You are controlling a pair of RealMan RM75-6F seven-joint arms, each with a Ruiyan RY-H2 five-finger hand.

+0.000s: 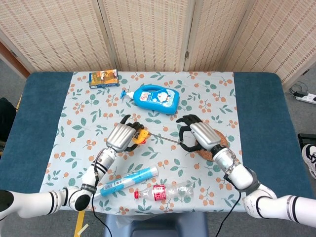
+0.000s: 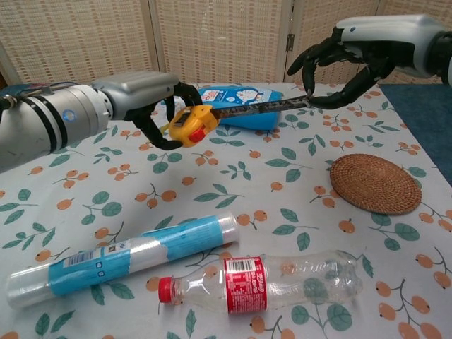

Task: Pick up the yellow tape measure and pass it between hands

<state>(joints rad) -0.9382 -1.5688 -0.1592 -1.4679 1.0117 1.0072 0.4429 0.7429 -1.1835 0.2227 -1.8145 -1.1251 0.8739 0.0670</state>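
Nearest the camera, a clear plastic bottle lies in front of the tape measure, a film roll beside it. Left hand grips the yellow tape measure above the cloth. Right hand pinches the pulled-out blade. Woven coaster sits right of the tape measure; blue bottle behind it.

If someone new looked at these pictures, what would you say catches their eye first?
Probably the yellow tape measure, held above the table in the left robot hand, with its blade stretched across to the right robot hand, which pinches the tip. Behind it lies a bright blue bottle.
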